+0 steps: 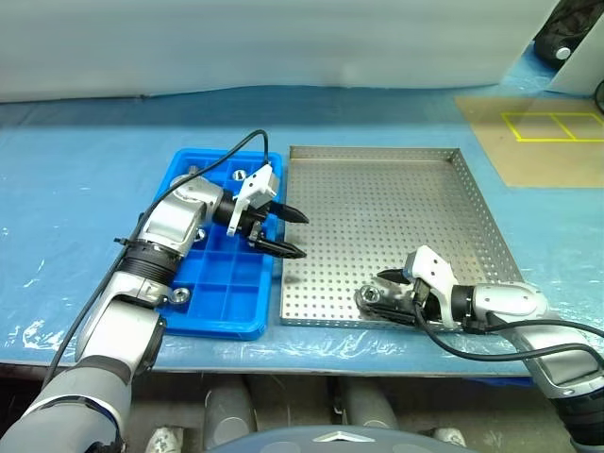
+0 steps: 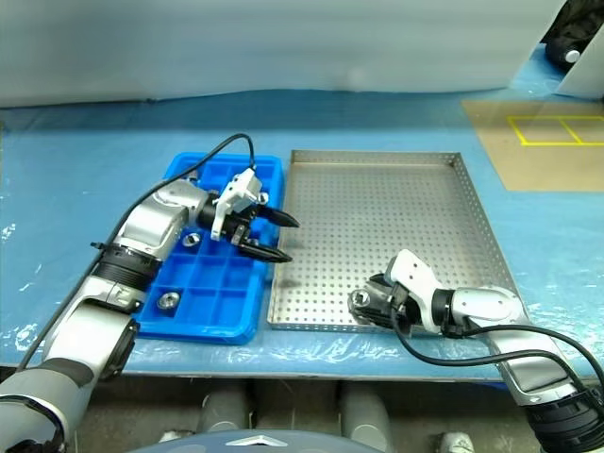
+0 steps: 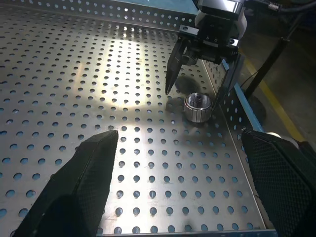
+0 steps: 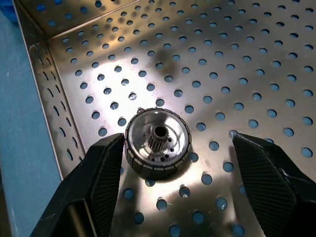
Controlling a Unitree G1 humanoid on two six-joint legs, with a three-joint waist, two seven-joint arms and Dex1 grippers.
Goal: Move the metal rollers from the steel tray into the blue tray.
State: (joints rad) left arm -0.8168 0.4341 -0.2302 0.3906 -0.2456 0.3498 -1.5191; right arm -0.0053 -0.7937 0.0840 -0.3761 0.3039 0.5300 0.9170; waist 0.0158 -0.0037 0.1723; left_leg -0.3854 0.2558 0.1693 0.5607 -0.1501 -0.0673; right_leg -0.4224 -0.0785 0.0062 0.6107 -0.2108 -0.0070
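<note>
The steel tray point(image 1: 396, 189) is silver-grey, dotted all over with small holes. The blue tray point(image 1: 241, 283) is bright blue with a square grid. The roller point(image 4: 158, 143) is shiny silver with a dark centre; the bench point(image 1: 75, 189) covering is pale blue.

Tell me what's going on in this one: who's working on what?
A two-armed robot is sorting metal rollers into a blue tray. The right gripper is open and down at the near edge of the steel tray, its fingers on either side of the last roller there, not yet closed on it. The left gripper hovers open and empty over the seam between the two trays. A few rollers already sit in the blue tray's compartments.
</note>
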